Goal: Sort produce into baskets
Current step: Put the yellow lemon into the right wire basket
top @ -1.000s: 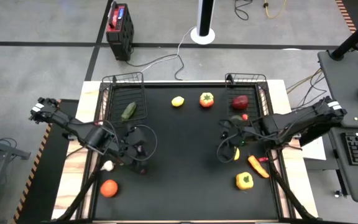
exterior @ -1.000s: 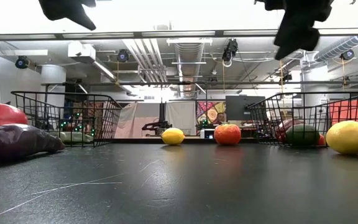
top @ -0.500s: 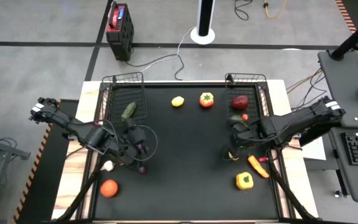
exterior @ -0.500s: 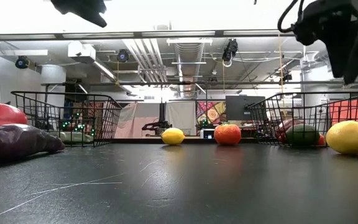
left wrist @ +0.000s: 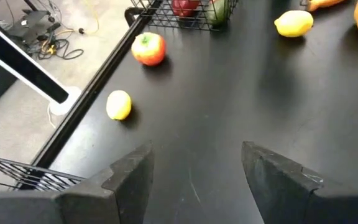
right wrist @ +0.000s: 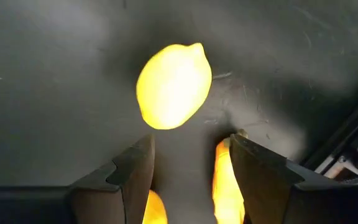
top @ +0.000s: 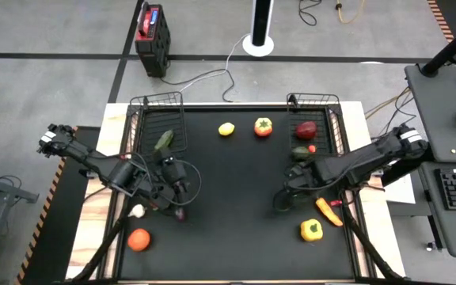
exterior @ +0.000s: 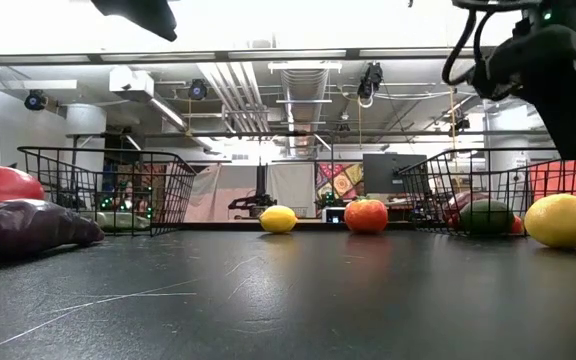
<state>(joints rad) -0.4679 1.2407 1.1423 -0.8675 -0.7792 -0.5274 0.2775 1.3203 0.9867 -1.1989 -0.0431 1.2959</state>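
My right gripper (top: pixel 287 195) is open and hangs over a yellow lemon (right wrist: pixel 174 85) that lies on the black table; its fingers stand above it and touch nothing. The lemon also shows in the low view (exterior: pixel 565 220), below the gripper (exterior: pixel 571 105). My left gripper (top: pixel 179 188) is open and empty (left wrist: pixel 197 162), above the table just far of the purple eggplant (top: pixel 181 213). Two black wire baskets stand at the far corners: the left one (top: pixel 145 127) holds a green cucumber (top: pixel 164 141), the right one (top: pixel 332 127) a red pepper (top: pixel 306 129) and a green piece (top: pixel 300 150).
A second lemon (top: pixel 226 128) and an orange tomato (top: pixel 263 126) lie between the baskets. An orange piece (top: pixel 328 211) and a yellow pepper (top: pixel 311 230) lie near my right gripper. White garlic (top: pixel 137 210) and a red tomato (top: pixel 138 238) lie at the near left.
My right gripper has gone down and toward the table's near edge, and now hangs over the lemon, hiding it in the high view. My left gripper has moved a little toward the far edge. No produce has moved.
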